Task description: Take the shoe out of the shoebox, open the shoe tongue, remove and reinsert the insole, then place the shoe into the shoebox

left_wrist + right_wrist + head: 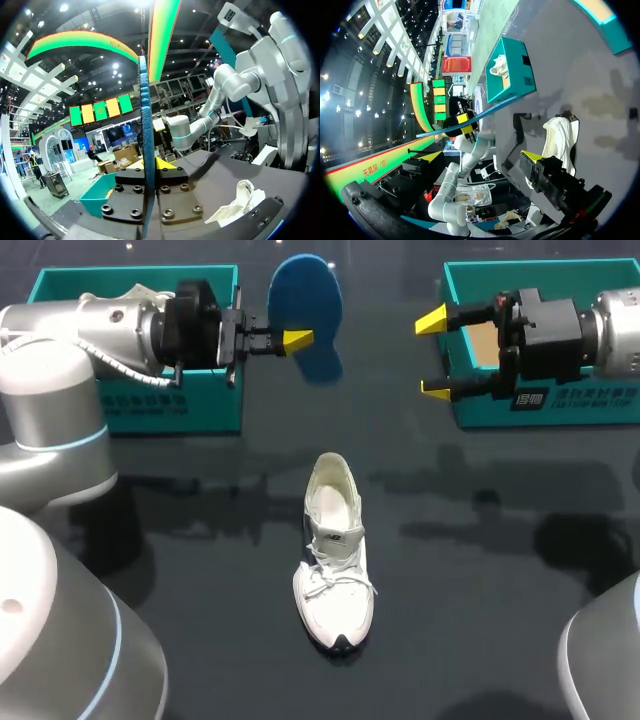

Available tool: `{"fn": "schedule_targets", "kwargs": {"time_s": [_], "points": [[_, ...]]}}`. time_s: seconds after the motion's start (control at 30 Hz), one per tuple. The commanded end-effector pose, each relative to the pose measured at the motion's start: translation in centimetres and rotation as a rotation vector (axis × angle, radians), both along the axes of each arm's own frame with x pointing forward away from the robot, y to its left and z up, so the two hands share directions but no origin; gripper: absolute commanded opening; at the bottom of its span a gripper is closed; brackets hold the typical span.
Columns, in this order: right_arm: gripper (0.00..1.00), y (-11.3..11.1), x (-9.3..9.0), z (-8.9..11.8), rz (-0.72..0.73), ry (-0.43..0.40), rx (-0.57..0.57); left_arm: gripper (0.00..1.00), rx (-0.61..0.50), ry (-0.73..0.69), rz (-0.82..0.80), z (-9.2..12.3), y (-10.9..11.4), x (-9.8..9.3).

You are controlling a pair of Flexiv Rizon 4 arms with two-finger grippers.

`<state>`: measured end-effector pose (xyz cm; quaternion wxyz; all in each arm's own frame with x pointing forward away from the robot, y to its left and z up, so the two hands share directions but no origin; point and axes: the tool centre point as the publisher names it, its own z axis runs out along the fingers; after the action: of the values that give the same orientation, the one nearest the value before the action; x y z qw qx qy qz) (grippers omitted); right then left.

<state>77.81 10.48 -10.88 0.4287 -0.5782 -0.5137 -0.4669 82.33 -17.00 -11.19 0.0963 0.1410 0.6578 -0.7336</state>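
A white shoe lies on the dark table in the middle, toe toward the front edge, its opening bare. My left gripper hangs above the back of the table, shut on the side edge of a blue insole held upright. The left wrist view shows the insole edge-on, pinched between the fingers, with the shoe below and to one side. My right gripper is open and holds nothing, in front of the right shoebox, facing the left gripper. From the right wrist view, the shoe lies beside the open gripper.
Two teal shoeboxes stand at the back: the left shoebox behind my left arm, the right one behind my right gripper. In the right wrist view the left shoebox holds a white shoe.
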Motion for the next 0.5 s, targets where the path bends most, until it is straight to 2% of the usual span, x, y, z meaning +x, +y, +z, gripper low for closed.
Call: {"fn": "schedule_targets", "kwargs": {"time_s": [0.03, 0.2, 0.27, 0.3, 0.5], "points": [[1.00, 0.1, 0.0, 0.0, -0.001, 0.001, -0.004, 0.00, -0.014, -0.142, -0.027, -0.1, 0.3, 0.2], [1.00, 0.1, 0.0, 0.0, -0.001, 0.001, -0.004, 0.00, -0.015, -0.590, -0.074, -0.5, 0.2, -0.7], [1.00, 0.1, 0.0, 0.0, -0.001, 0.001, -0.004, 0.00, 0.050, -0.824, -0.092, -1.0, -0.1, -1.2], [1.00, 0.1, 0.0, 0.0, -0.001, 0.001, -0.004, 0.00, 0.079, -0.871, -0.086, -1.1, -0.2, -1.3], [1.00, 0.1, 0.0, 0.0, -0.001, 0.001, -0.004, 0.00, 0.079, -0.871, -0.086, -1.1, -0.2, -1.3]]}}
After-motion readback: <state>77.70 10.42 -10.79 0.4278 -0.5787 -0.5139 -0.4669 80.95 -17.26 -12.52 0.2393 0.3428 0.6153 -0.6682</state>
